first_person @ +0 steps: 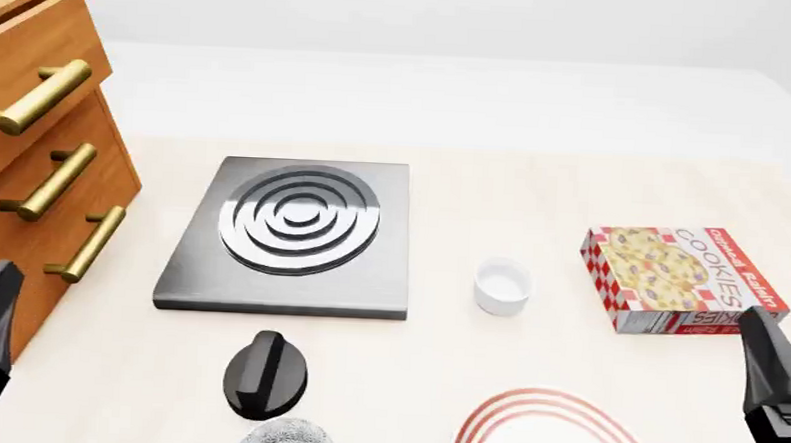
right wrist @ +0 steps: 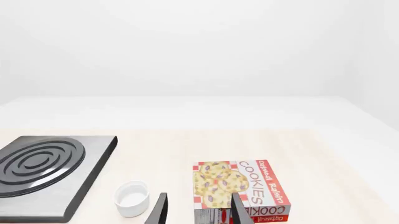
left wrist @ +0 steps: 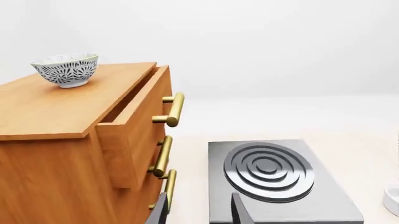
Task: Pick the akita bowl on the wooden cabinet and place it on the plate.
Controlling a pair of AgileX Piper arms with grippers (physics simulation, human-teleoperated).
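pale wood tabletop [first_person: 531, 197] is seen under a blank white backdrop, with the wooden cabinet [left wrist: 56, 140] set at its left edge, top drawer pulled slightly out, and the akita bowl [left wrist: 66, 69] stood upright on the cabinet's top near a far corner. beside the cabinet the grey stove plate [first_person: 292, 232] is laid, then the cookie box [first_person: 680, 279] to the right, the plate [first_person: 546, 433] cut by the near edge, a black knob [first_person: 266, 374], a speckled second bowl [first_person: 286, 442] just beside it, and a white ramekin [first_person: 503, 284] between stove and box. both the left gripper [left wrist: 198, 210] and right gripper [right wrist: 196, 210] are held apart and empty, clear of everything.
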